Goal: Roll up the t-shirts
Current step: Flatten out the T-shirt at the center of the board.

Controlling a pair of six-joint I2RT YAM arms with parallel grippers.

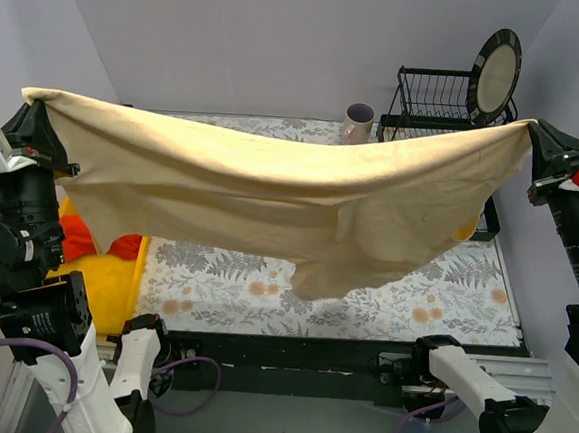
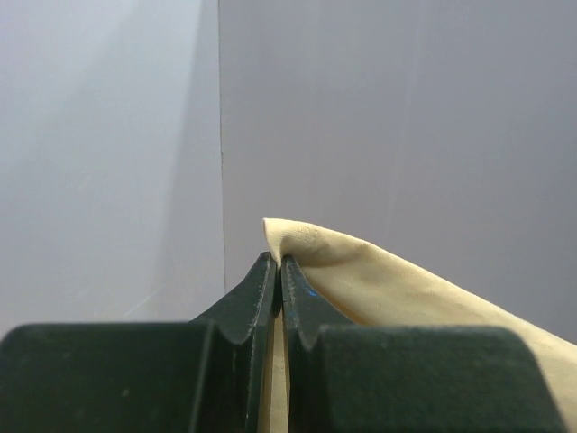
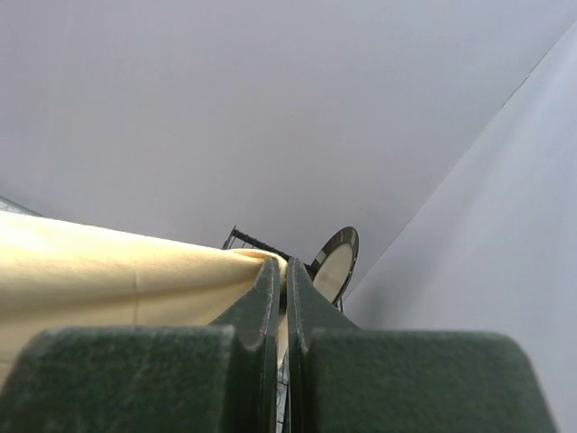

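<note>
A pale beige-tan t-shirt [image 1: 271, 190] hangs stretched in the air across the whole table, sagging in the middle with a fold drooping low. My left gripper [image 1: 35, 111] is shut on its left corner, high at the left edge. In the left wrist view [image 2: 280, 263] the cloth [image 2: 379, 280] pokes up between the shut jaws. My right gripper [image 1: 533, 135] is shut on the right corner, high at the right. In the right wrist view [image 3: 282, 266] the cloth [image 3: 117, 271] runs off to the left.
A fern-patterned mat [image 1: 363, 298] covers the table. A black dish rack [image 1: 434, 103] with a plate [image 1: 497, 74] stands at the back right, a mug [image 1: 358, 122] beside it. A yellow tray with something red in it lies at the left under the shirt.
</note>
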